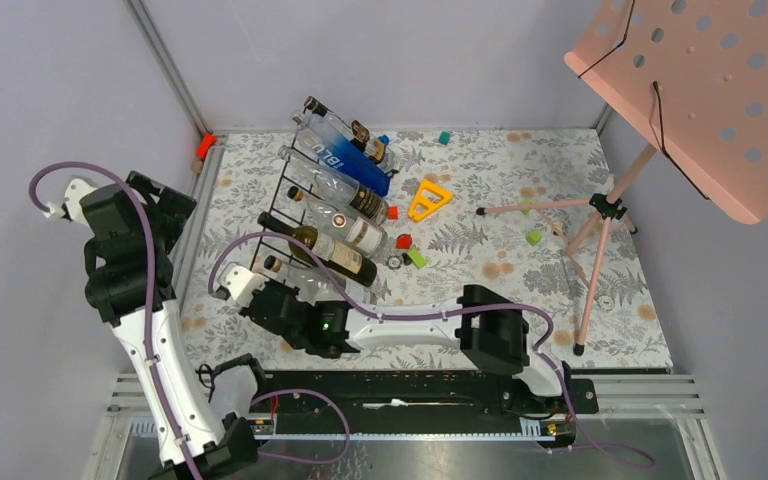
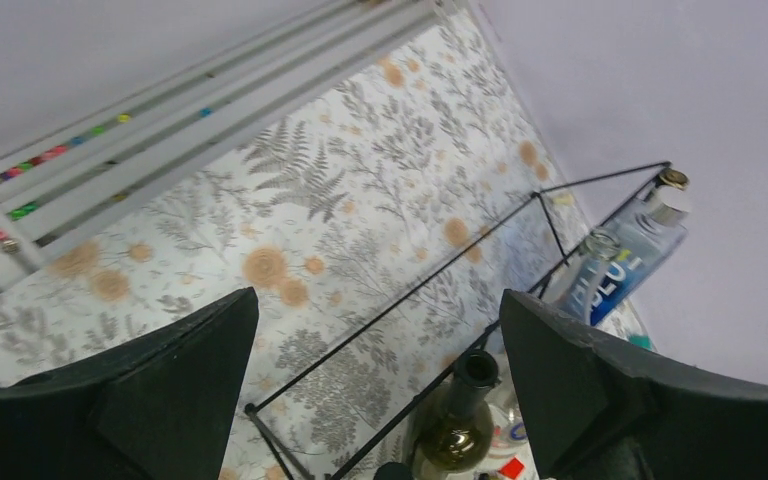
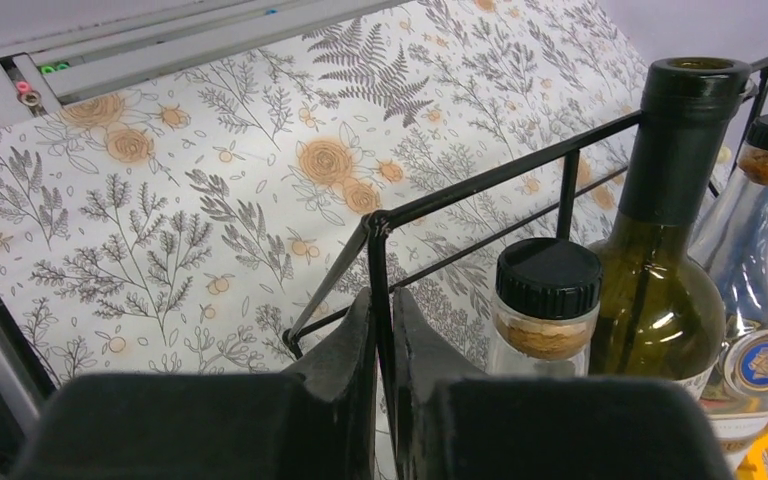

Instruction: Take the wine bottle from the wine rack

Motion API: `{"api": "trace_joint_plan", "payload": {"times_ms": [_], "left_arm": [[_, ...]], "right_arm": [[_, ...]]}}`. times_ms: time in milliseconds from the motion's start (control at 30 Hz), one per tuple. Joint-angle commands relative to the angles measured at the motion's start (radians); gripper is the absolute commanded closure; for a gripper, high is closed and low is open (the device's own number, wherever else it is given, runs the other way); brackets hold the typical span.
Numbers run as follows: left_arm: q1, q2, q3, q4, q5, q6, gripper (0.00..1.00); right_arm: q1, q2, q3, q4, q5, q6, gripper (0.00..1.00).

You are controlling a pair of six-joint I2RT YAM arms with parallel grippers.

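Note:
The black wire wine rack (image 1: 282,190) stands at the back left of the floral mat and holds several bottles lying on it. The dark green wine bottle (image 1: 338,256) lies low on the rack, neck pointing left. My right gripper (image 1: 263,283) is shut on a thin upright wire at the near corner of the wine rack (image 3: 381,262), with the wine bottle (image 3: 665,300) just right of the right gripper (image 3: 383,325). My left gripper (image 1: 172,212) is raised left of the rack. The left gripper (image 2: 378,300) is open and empty well to the left of the wine bottle's mouth (image 2: 457,420).
A clear bottle with a blue label (image 1: 345,160) and other bottles share the rack; a small black-capped bottle (image 3: 547,300) is beside the wine bottle. A pink perforated music stand (image 1: 700,90) on a tripod (image 1: 600,215) stands right. A yellow triangle (image 1: 428,200) and small blocks lie mid-mat.

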Motion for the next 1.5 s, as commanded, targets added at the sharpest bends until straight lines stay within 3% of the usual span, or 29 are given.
{"api": "trace_joint_plan", "payload": {"times_ms": [0,333,533,767,933,1033,1267,1467], "left_arm": [[0.007,-0.017,0.050,-0.069,-0.157,-0.013,0.01],[0.007,-0.005,0.118,-0.085,-0.171,-0.004,0.01],[0.007,0.000,0.171,-0.083,-0.130,0.023,0.01],[0.007,0.061,0.237,-0.058,0.048,0.074,0.04],[-0.008,0.143,0.261,-0.020,0.201,0.097,0.06],[-0.084,0.213,0.295,0.003,0.209,0.131,0.08],[-0.197,0.493,0.423,0.032,0.350,0.254,0.13],[-0.213,0.730,0.542,0.029,0.479,0.345,0.29]], "right_arm": [[-0.007,0.013,0.074,0.119,-0.091,0.067,0.93],[-0.008,-0.189,-0.109,0.191,-0.221,0.067,0.40],[-0.006,-0.344,-0.220,0.221,-0.287,0.089,0.25],[-0.005,-0.534,-0.327,0.163,-0.354,0.117,0.21],[-0.016,-0.634,-0.278,-0.116,-0.253,0.197,0.20],[-0.081,-0.684,-0.247,-0.316,-0.284,0.322,0.22],[-0.238,-0.883,-0.396,-0.454,-0.364,0.472,0.25],[-0.271,-1.027,-0.502,-0.535,-0.332,0.476,0.25]]}}
